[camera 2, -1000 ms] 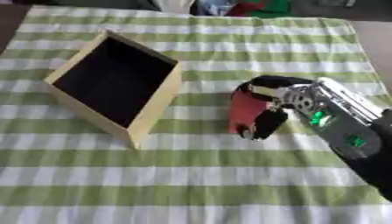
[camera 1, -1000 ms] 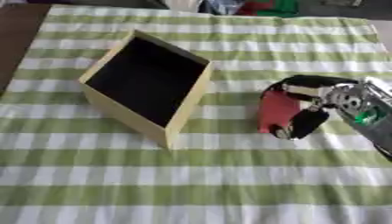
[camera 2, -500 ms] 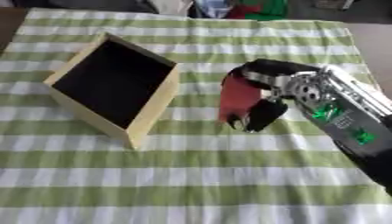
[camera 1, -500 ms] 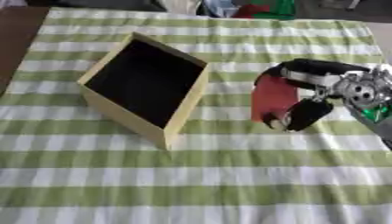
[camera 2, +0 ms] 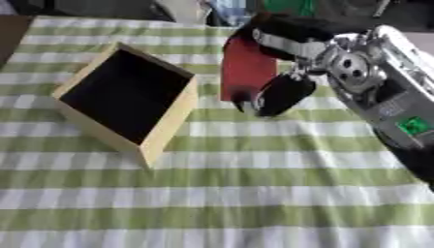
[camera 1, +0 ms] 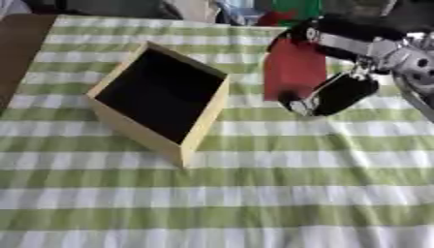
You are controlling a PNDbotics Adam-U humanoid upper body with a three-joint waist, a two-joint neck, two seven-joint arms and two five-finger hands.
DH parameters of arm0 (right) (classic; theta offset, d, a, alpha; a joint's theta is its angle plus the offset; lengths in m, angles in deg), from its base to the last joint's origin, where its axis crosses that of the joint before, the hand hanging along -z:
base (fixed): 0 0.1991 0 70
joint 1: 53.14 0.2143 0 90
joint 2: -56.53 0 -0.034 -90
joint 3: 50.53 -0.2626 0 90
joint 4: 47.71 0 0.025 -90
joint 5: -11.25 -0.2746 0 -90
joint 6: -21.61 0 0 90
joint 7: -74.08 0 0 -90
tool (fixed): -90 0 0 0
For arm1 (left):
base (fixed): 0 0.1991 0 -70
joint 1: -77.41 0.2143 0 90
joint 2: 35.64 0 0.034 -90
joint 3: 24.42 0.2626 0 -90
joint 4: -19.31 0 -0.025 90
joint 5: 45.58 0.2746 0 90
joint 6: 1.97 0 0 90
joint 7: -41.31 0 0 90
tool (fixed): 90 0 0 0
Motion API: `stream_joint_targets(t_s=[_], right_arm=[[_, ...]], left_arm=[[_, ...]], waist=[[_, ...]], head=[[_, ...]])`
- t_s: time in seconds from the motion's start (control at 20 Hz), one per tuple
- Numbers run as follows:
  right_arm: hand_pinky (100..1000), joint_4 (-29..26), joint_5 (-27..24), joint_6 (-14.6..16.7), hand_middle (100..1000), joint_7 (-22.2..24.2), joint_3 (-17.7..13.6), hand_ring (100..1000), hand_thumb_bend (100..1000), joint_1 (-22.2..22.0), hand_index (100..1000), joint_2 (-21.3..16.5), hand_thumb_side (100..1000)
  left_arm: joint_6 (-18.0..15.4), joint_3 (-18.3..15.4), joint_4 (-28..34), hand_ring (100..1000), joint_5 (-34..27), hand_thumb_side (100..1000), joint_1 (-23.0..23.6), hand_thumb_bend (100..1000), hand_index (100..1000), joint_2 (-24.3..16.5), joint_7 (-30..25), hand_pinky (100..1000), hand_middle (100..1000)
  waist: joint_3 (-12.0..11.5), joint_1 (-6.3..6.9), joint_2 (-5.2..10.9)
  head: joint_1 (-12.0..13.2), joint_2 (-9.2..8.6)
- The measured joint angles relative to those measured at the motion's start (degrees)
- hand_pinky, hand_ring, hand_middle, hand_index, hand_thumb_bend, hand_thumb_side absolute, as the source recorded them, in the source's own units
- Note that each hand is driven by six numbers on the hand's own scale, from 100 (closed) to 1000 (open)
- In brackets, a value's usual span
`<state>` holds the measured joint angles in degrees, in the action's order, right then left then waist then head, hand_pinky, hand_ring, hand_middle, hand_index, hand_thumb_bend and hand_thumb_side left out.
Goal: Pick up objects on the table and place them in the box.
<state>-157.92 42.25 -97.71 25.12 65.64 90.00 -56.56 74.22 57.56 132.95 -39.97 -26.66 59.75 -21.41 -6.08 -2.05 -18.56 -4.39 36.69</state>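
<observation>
We see our right hand (camera 2: 284, 72), black with silver joints, fingers and thumb curled around a flat red rectangular object (camera 1: 292, 72), holding it above the green-and-white checked tablecloth (camera 1: 254, 193) near its far edge, just right of the open tan cardboard box (camera 1: 161, 99).

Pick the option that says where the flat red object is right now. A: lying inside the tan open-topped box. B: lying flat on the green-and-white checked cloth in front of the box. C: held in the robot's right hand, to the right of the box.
C: the flat red object sits between the curled fingers and thumb of the right hand, right of the tan open-topped box, whose dark inside shows nothing red.
</observation>
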Motion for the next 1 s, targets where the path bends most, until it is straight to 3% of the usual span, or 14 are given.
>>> stream_joint_targets(t_s=[0.2, 0.35, 0.75, 1.0], right_arm=[[969, 0.75, 0.25, 0.28, 640, 0.29, 0.32, 1000, 100, 0.36, 837, 0.63, 202], [957, 0.89, 0.51, 0.44, 640, 0.44, -0.45, 1000, 100, 2.76, 840, 2.32, 201], [924, 9.83, 4.08, -0.63, 652, -0.62, 1.2, 969, 100, 13.35, 854, 12.58, 201], [916, 16.58, 7.27, -0.91, 649, -0.9, 1.5, 953, 100, 16.71, 854, 19.19, 200]], left_arm=[[0.02, 0.01, 0.0, 495, -0.02, 100, 0.01, 249, 620, 0.0, -0.01, 1000, 448], [0.16, 0.83, 0.0, 495, -0.64, 100, -0.05, 251, 620, 0.07, -0.42, 1000, 448], [0.05, 1.6, 0.0, 494, -1.85, 100, -0.62, 254, 620, 0.52, -1.3, 1000, 447], [0.12, 1.77, 0.0, 494, -2.09, 100, -0.88, 251, 619, 0.53, -1.44, 1000, 446]], waist=[[-0.02, 0.07, 0.04], [-2.97, 0.8, 1.07], [-4.26, 0.45, 0.79], [-4.82, 0.14, 0.42]], head=[[-0.18, 0.0], [-2.09, 0.28], [-3.98, 0.46], [-4.26, 0.44]])
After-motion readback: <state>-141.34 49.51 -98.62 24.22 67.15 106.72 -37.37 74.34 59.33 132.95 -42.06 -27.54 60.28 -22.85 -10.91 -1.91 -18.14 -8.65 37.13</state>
